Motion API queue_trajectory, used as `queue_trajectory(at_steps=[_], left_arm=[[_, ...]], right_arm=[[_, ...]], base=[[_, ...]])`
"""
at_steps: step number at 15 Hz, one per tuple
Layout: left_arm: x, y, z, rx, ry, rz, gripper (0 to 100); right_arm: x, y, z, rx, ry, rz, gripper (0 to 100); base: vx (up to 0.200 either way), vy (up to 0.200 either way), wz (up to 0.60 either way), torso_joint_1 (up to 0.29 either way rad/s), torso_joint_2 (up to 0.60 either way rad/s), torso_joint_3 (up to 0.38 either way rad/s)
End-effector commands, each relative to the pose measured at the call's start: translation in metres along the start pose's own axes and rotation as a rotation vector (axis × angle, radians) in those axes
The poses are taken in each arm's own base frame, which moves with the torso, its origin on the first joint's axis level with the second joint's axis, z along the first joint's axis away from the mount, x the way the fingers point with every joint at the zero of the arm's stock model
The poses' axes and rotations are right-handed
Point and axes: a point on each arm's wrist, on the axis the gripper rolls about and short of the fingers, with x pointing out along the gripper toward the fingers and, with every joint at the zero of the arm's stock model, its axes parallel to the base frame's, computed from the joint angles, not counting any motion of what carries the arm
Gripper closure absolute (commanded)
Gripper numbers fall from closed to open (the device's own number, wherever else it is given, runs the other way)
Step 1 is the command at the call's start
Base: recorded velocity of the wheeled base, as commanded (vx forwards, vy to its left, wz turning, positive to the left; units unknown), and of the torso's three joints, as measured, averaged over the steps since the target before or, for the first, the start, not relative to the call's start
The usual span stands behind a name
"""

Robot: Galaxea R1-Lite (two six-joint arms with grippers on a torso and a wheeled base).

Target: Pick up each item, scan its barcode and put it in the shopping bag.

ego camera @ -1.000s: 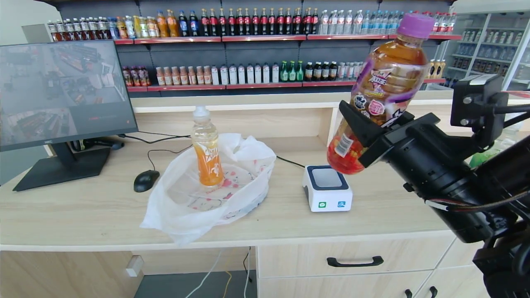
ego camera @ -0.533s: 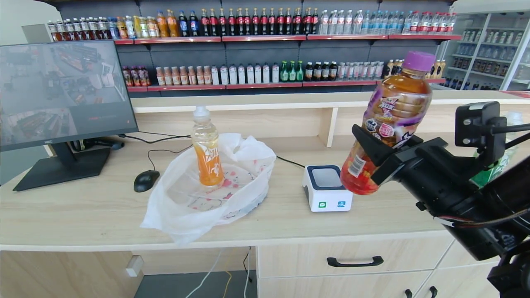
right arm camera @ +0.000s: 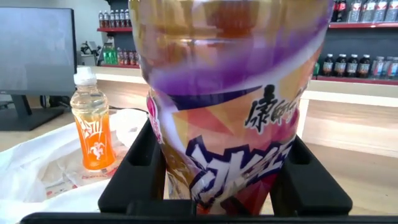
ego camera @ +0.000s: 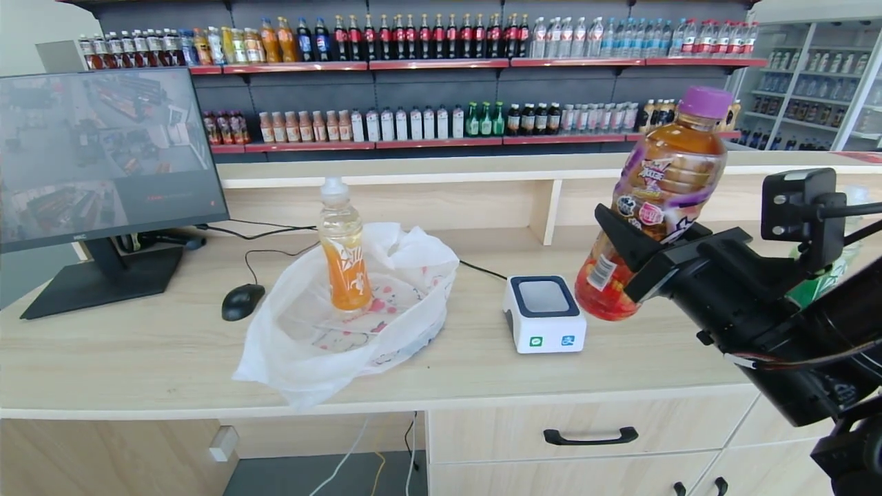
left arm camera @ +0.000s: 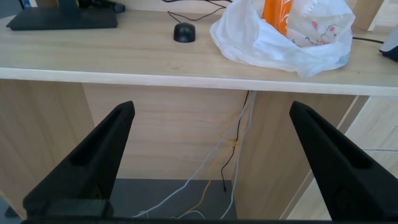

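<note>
Amber-filled, purple-capped, clenched by the right gripper (ego camera: 644,242): finds the bottle (ego camera: 674,169) lowered from above the scanner (ego camera: 544,311), now just right of it; judges scan underway, bagging pending.

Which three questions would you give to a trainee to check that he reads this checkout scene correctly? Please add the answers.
1. True or false: the orange bottle stands upright inside the shopping bag.
2. What does the right hand hold? A) the purple-capped bottle B) the orange bottle C) nothing
3. Name the white device on the counter that sits between the shopping bag and the purple-capped bottle.

Key
1. True.
2. A: the hand is closed around its lower half, above the counter.
3. The scanner.
</note>
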Motion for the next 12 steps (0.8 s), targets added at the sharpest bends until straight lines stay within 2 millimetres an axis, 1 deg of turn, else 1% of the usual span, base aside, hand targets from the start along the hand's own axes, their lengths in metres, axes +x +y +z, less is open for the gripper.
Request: queue_trajectory(at_steps=[1, 3, 4, 5, 11, 12], left_arm=[[-0.0001, 0.0000, 0.0001, -0.001, -0.001, 0.002, 0], [-0.0001, -0.0001, 0.0001, -0.001, -0.001, 0.001, 0], [-0.0001, 0.0000, 0.0001, -0.001, -0.001, 0.002, 0], [-0.0001, 0.0000, 0.0001, -0.001, -0.001, 0.001, 0], [-0.0001, 0.0000, 0.0001, -0.001, -0.001, 0.001, 0], [-0.0001, 0.0000, 0.0001, -0.001, -0.001, 0.001, 0]], right_arm=[[0.0047, 0.0008, -0.0062, -0.002, 0.014, 0.001, 100], [0.0083, 0.0013, -0.0082, -0.002, 0.014, 0.001, 100], [0.0078, 0.0016, -0.0142, -0.005, 0.037, 0.002, 100], [0.0080, 0.0021, -0.0152, -0.004, 0.040, 0.004, 100], [0.0058, 0.0017, -0.0131, -0.004, 0.037, 0.004, 100], [0.0076, 0.0015, -0.0132, -0.003, 0.034, 0.002, 100]], base=[[0.000, 0.200, 0.00, -0.002, 0.00, 0.007], [0.000, 0.200, 0.00, 0.007, 0.00, 0.005], [0.000, 0.200, 0.00, 0.007, 0.00, -0.002], [0.000, 0.200, 0.00, 0.002, 0.00, 0.002], [0.000, 0.200, 0.00, 0.002, 0.00, 0.003], [0.000, 0.000, 0.00, 0.000, 0.00, 0.000]])
